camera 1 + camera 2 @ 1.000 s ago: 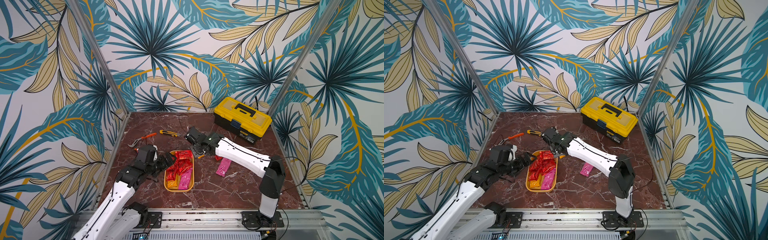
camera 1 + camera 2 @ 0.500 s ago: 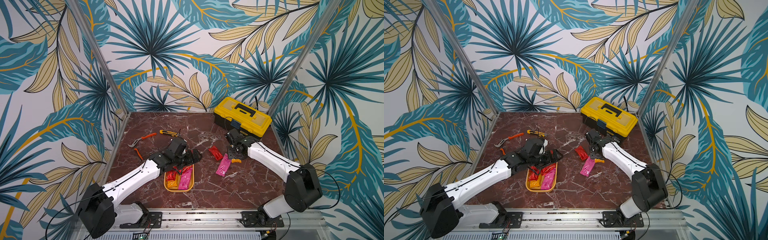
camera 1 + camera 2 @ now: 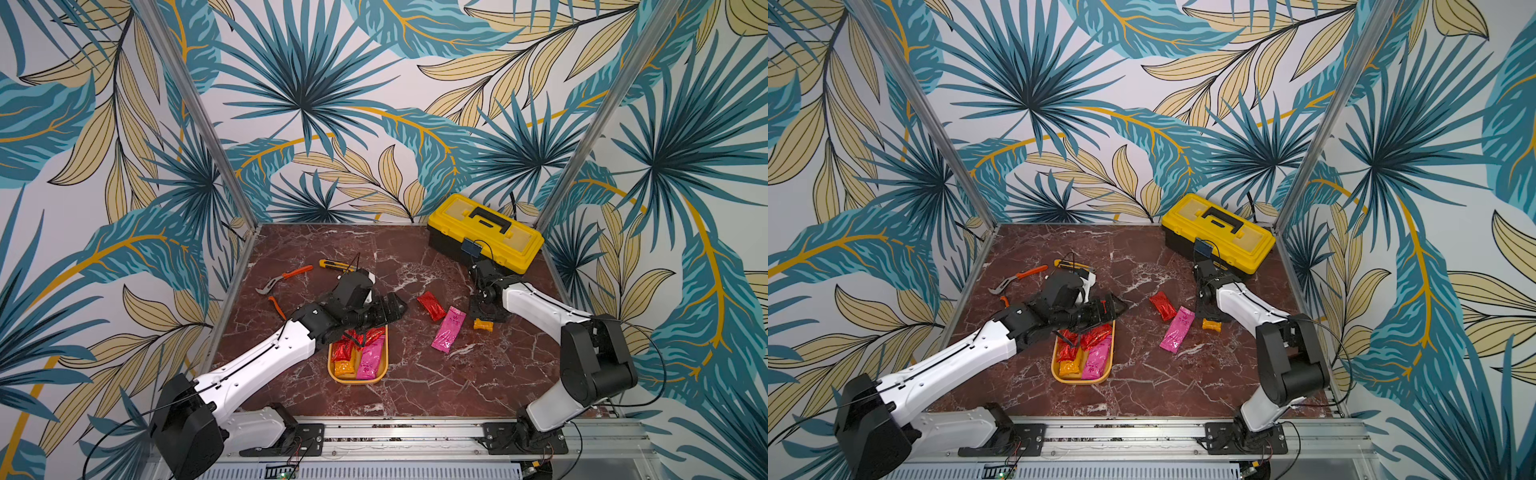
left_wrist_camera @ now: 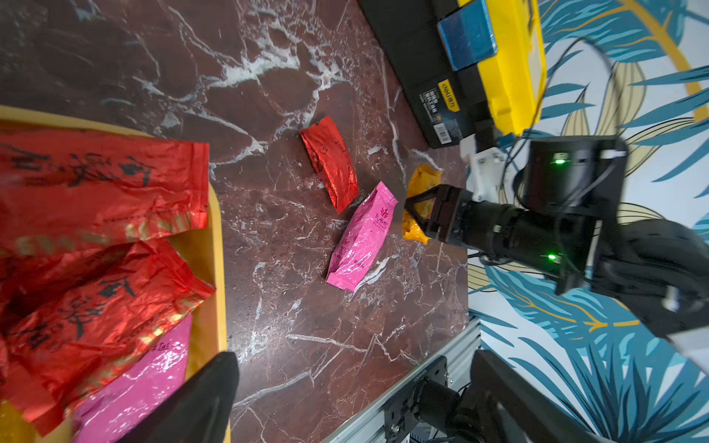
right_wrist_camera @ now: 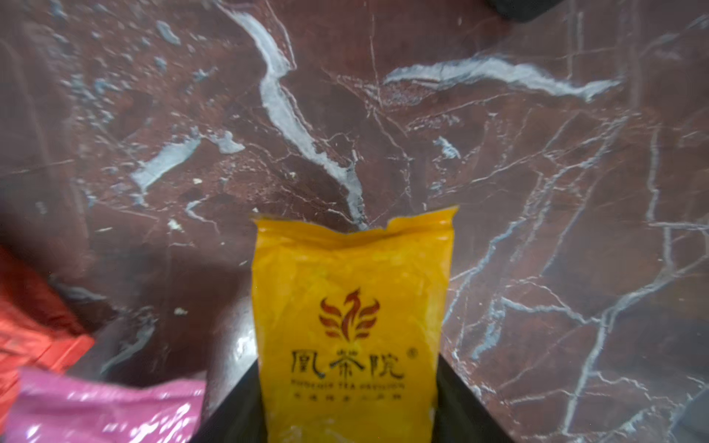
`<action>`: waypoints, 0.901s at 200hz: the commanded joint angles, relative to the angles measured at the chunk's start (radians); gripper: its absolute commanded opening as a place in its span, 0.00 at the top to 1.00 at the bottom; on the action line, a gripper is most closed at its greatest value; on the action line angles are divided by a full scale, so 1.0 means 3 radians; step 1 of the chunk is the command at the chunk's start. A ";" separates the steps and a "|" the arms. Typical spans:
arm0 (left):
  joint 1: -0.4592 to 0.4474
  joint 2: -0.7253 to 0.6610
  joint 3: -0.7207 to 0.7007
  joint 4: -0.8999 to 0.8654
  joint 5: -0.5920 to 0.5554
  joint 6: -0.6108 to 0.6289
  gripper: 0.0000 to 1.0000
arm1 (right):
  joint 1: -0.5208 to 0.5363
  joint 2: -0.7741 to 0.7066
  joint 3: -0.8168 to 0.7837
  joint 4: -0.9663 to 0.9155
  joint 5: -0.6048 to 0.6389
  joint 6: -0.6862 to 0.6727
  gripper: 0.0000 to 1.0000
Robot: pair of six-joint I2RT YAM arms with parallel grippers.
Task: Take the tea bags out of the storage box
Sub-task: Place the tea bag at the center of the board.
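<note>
The box (image 3: 358, 381) sat near the tabletop's (image 3: 415, 390) front middle, with red, pink and orange tea bags (image 3: 368, 361) heaped inside. Three more lay out on the marble: a red bag (image 3: 431, 306), a pink bag (image 3: 448, 335) and an orange bag (image 5: 351, 326).

The left jaws hung spread wide and empty over the box's far end. Closing into that overlapping, crinkly foil could likely pinch two bags at once, or catch the rim and drag the box.

The right jaws stood half open with the orange bag filling the gap. Whether they pinched it or merely flanked it could not be told. If pinched, a lift would likely carry it off again.

Both wrist views showed that bag between the jaws. In both top views it showed just in front of the gripper. The left wrist view showed the red bags' overlap, which the left arm covered from above.
</note>
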 commanded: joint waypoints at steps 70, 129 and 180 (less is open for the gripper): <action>0.0357 -0.0906 -0.0435 -0.0333 -0.0218 -0.0004 0.00 | -0.0018 0.0172 -0.0180 0.0168 -0.0159 0.0013 0.38; 0.0422 -0.1145 -0.0574 -0.0526 -0.0254 -0.0025 0.00 | -0.0019 0.0039 -0.0246 0.0160 -0.0111 0.0057 0.25; 0.0476 -0.1299 -0.0614 -0.0720 -0.0341 -0.0012 0.00 | -0.0018 -0.0259 -0.0222 0.0045 -0.0041 0.0079 0.21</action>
